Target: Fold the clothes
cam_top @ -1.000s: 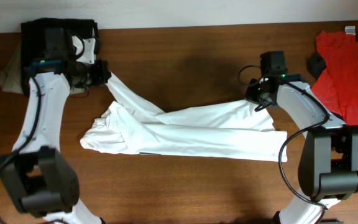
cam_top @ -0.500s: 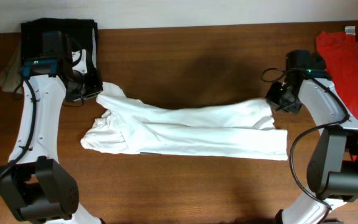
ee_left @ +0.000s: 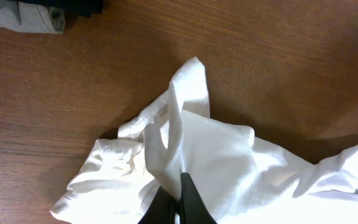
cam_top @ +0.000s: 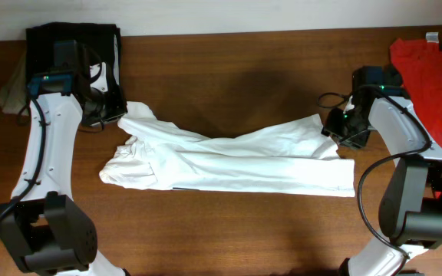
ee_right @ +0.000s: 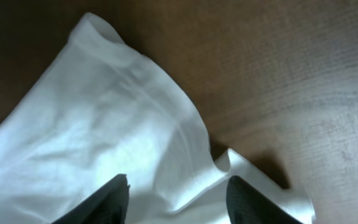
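Note:
The white T-shirt (cam_top: 236,161) lies folded lengthwise in a long band across the middle of the table. My left gripper (cam_top: 120,107) sits at its upper left corner, shut on a raised fold of the white fabric (ee_left: 229,155); in the left wrist view the two dark fingers (ee_left: 191,202) are pressed together on the cloth. My right gripper (cam_top: 336,129) hovers over the shirt's right end, open. Its fingers (ee_right: 114,199) stand well apart above the hem (ee_right: 92,124), holding nothing.
A black garment (cam_top: 71,38) with a beige one (cam_top: 10,88) beside it lies at the back left corner, right behind my left arm. A red shirt (cam_top: 432,77) lies at the right edge. Bare brown table (cam_top: 229,69) stretches behind the shirt.
My right gripper has opened and let the shirt's right end go; the cloth now rests on the table. My left gripper pulled its corner leftward earlier and now holds still.

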Controlling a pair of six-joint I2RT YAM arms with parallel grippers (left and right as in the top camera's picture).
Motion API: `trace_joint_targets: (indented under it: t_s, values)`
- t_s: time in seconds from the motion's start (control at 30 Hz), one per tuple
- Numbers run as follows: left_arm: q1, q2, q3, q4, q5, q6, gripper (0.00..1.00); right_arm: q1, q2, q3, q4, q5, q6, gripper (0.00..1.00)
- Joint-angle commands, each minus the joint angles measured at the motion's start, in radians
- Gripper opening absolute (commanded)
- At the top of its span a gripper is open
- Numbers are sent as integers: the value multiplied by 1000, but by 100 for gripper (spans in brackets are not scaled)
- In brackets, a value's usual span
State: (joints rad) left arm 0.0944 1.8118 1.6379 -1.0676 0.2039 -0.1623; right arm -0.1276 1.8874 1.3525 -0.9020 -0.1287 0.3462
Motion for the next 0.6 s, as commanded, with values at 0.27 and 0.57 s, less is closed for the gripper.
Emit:
trace_joint_targets:
  t_s: [0.27, 0.57]
  values:
    - [-3, 6, -12, 4, -10, -10, 0, 3, 64, -34, -7, 54, -26, 50]
    - [-3, 6, -12, 12, -10, -9, 1, 1, 64, 16, -52, 134, -25, 62]
